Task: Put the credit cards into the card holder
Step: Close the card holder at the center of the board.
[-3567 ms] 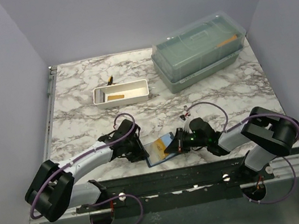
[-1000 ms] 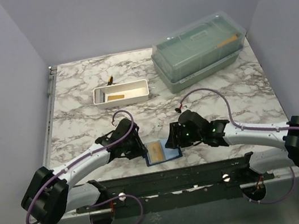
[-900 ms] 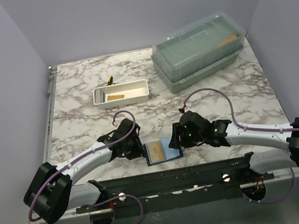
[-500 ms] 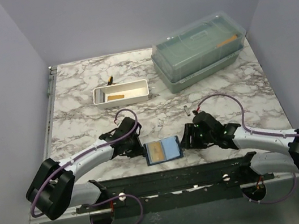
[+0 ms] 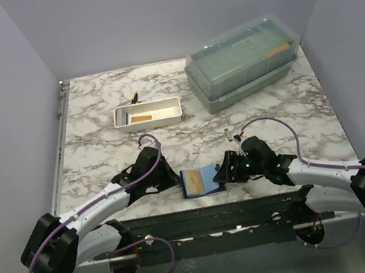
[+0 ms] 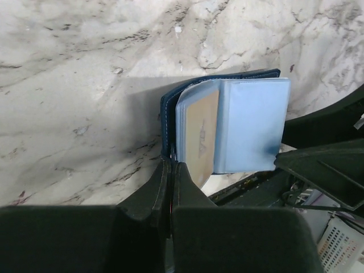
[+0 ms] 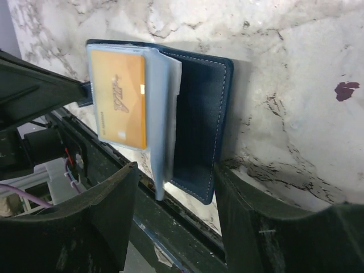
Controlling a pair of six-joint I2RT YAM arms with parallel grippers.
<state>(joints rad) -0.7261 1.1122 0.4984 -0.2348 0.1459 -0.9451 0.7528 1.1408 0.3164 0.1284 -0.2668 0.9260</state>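
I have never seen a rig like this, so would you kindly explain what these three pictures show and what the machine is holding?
These are two robot arms bolted at the near edge of a marble table. The wide picture comes from a fixed camera above and behind them; the two close-ups come from a camera on each wrist, its own fingers in view. Each arm ends in a two-finger end effector. The left end effector is shut, pinching the edge of the card holder, a small navy wallet, partly open, with an orange card showing inside. The right end effector is open at the wallet's other side, gripping nothing. Farther back stand a white tray with a tan card in it and a green lidded box.
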